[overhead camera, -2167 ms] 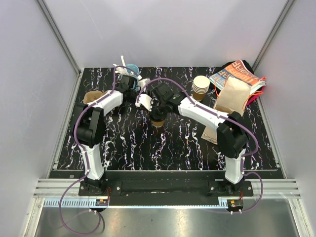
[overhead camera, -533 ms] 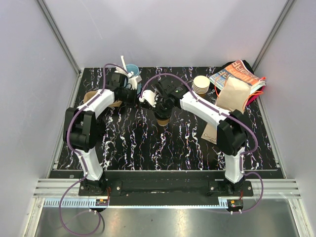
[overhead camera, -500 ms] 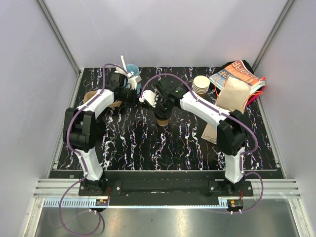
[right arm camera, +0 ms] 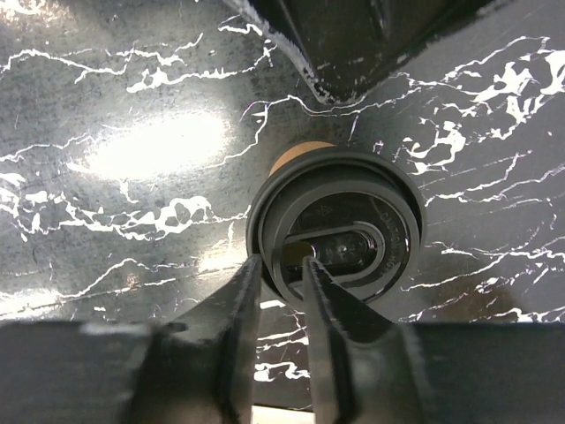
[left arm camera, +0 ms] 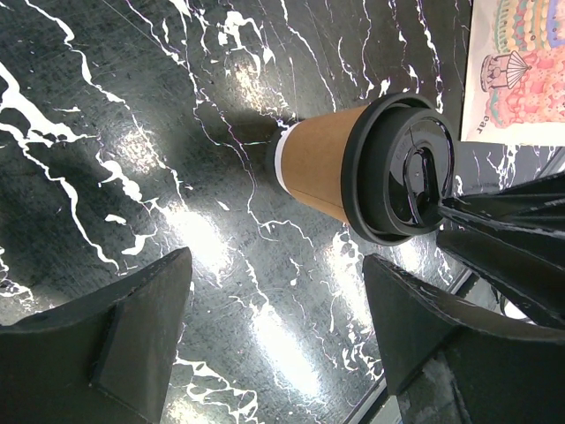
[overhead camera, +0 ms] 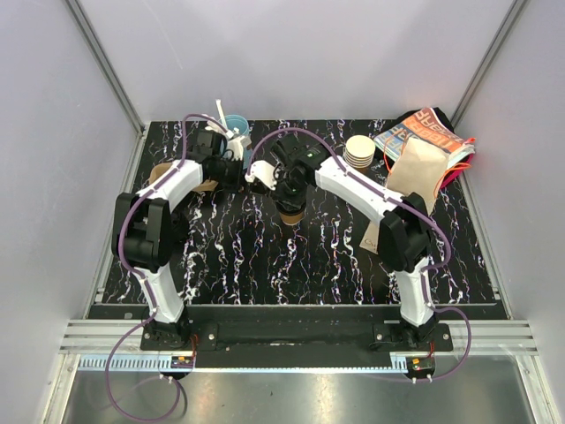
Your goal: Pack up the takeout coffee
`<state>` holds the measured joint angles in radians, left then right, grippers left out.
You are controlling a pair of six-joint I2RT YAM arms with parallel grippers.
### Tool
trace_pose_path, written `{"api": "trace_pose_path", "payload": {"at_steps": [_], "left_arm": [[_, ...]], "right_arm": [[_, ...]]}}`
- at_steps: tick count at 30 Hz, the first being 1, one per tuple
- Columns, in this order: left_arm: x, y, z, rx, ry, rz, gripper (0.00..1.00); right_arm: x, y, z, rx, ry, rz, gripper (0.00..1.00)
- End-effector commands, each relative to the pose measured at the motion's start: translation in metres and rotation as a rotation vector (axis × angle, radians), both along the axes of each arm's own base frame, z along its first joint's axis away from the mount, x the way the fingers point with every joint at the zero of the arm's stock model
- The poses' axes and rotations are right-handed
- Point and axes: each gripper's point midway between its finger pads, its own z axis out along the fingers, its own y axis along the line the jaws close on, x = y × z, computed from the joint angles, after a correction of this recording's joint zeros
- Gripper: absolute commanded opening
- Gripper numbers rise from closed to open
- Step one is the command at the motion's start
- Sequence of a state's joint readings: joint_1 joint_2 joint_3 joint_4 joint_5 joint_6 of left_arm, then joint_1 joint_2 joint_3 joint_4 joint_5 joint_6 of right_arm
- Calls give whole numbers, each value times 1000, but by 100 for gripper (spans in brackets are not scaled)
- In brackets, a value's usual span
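Takeout coffee [overhead camera: 291, 215] stands upright on the black, white-veined surface [overhead camera: 229, 256], about the middle from left to right and somewhat toward the far side. It is a brown paper cup under a black plastic lid [right arm camera: 340, 231].

My right jaws hang straight over it, pointing down. They are drawn nearly together, and my two fingers [right arm camera: 240, 309] straddle the rim of the lid at one edge, one just outside it and one on top. I cannot tell whether they truly pinch that rim or only sit around it.

My left jaws stand wide open and hold nothing. They are just to the left of the cup, at about the height of its lid and aimed at it. In the left wrist view the cup shows between and beyond my two dark fingers [left arm camera: 132, 327], apart from both.

At the far right lie a stack of nested cups [overhead camera: 358, 152] and, right of it, a brown paper bag [overhead camera: 415, 172] resting on a colourful printed sheet [overhead camera: 428, 125]. A light-blue cup [overhead camera: 235, 124] with white utensils stands at the far left. A printed card [left arm camera: 521, 71] lies flat to the right of the coffee.
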<state>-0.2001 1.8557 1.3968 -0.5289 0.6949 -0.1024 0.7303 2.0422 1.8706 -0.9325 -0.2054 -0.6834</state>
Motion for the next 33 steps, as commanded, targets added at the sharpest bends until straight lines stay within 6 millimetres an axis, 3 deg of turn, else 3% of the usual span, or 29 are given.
{"api": "trace_pose_path", "payload": {"at_steps": [1,16,19,21,26,31,33], "left_arm": [[0,-1,17,-23,-59,-15,82],[0,-2,15,-29,-52,-13,82],[0,-2,15,-26,-55,-12,82],[0,-2,15,-26,-55,-12,82],[0,-2,17,-28,-60,-16,82],[0,-2,19,-27,-71,-19,82],[-1,-1,23,-26,-87,-23,82]], "right_arm": [[-6,-2,7,-28,33,59,34],[-2,-4,-10,-74,51,69,40],[-1,-4,-11,-78,51,69,31],[-1,-5,-11,-81,46,70,20],[1,-5,5,-65,15,67,1],[9,-4,37,-31,-51,23,0],[16,-4,62,3,-108,-24,0]]}}
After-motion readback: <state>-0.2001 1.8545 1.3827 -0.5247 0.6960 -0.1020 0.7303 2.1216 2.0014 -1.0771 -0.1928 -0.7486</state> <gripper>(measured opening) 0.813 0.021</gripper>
